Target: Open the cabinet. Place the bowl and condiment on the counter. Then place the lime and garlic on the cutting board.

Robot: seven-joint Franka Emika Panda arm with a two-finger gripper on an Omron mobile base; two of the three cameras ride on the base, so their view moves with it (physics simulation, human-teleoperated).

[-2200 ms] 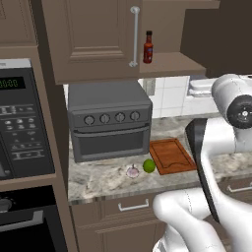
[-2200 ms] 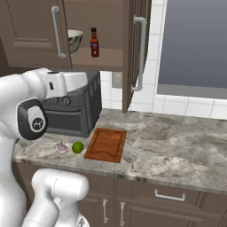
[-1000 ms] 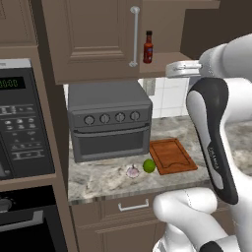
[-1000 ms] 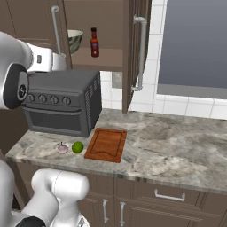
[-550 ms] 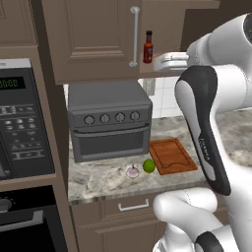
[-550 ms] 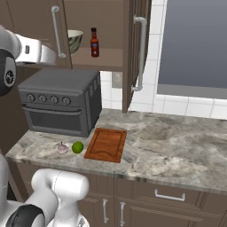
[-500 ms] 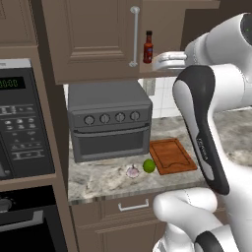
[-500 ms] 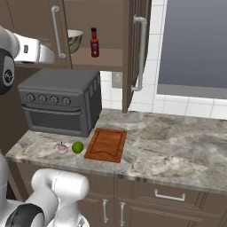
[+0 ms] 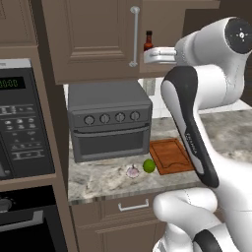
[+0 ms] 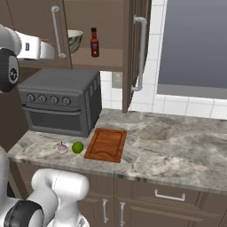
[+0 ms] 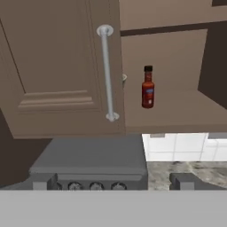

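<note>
Right base view: inside the cabinet [image 10: 111, 40], right door swung open, the condiment [image 10: 94, 42] stands just right of the bowl [image 10: 74, 40], while the end effector [image 11: 111, 184] hangs wide and empty before it.

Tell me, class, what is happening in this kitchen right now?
A white robot arm holds its open gripper up in front of the brown wooden wall cabinet, gripping nothing. The right door is open, the left one shut. The slim dark-red sauce bottle and pale grey-green bowl sit on the shelf. The green lime and whitish garlic bulb lie on the speckled counter beside the reddish-brown cutting board.
</note>
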